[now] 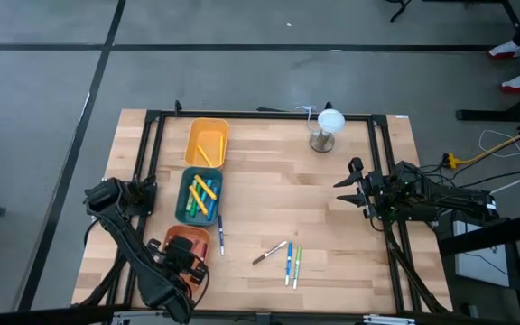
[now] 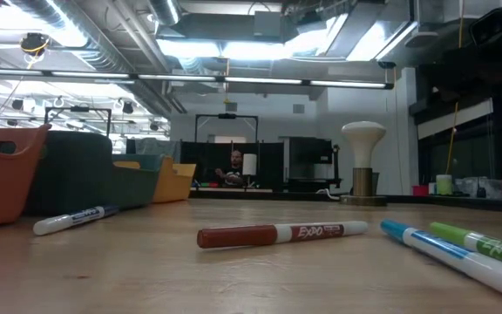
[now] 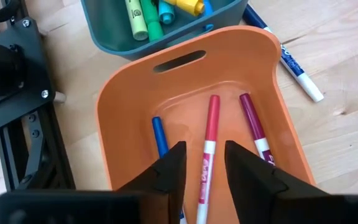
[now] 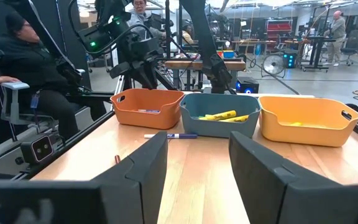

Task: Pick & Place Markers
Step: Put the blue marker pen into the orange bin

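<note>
Three markers, blue [image 3: 160,134], red [image 3: 210,124] and purple [image 3: 252,121], lie flat in the orange tray [image 3: 272,50]. My left gripper [image 3: 202,165] is open above that tray [image 1: 183,236], its fingers on either side of the red marker. The teal tray [image 1: 200,195] holds yellow, green and light blue markers. The yellow tray [image 1: 207,142] holds yellow ones. On the wood lie a dark blue marker [image 1: 220,233], a brown one [image 1: 269,253], a light blue one [image 1: 289,263] and a green one [image 1: 297,265]. My right gripper [image 1: 346,185] waits open near the table's right edge.
A white mushroom-shaped stand [image 1: 329,126] rests near the far edge. Black frame rails [image 1: 152,162] run along the table's sides. A seated person [image 4: 23,68] shows beyond the table's left side. Bare wood [image 1: 278,194] spreads between the trays and my right gripper.
</note>
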### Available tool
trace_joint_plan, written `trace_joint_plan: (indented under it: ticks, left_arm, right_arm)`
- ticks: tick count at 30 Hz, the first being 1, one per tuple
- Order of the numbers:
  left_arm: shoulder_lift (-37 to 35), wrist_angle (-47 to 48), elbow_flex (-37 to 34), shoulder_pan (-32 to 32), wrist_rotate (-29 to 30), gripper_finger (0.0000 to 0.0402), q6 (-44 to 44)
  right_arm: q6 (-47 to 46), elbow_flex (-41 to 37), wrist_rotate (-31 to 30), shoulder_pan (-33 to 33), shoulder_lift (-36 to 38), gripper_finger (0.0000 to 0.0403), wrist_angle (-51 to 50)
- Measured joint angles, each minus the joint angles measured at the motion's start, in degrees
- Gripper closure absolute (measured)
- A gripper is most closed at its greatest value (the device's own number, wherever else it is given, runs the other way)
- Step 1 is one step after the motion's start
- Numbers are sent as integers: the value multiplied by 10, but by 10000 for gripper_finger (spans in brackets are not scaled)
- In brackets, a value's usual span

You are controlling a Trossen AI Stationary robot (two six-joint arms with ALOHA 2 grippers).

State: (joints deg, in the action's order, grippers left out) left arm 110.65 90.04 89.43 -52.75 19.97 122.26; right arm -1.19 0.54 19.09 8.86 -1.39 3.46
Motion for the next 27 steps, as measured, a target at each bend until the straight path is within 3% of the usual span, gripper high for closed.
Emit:
trace_joint_plan:
  ticks: [15, 27]
  left_arm:
    - [-3, -1, 20, 10, 24, 285, -24]
    - [-3, 0, 79, 74, 118, 283, -152]
  right_arm:
    - [0, 0, 0, 0, 0, 233, 0]
    - [0, 0, 0, 0, 0, 233, 0]
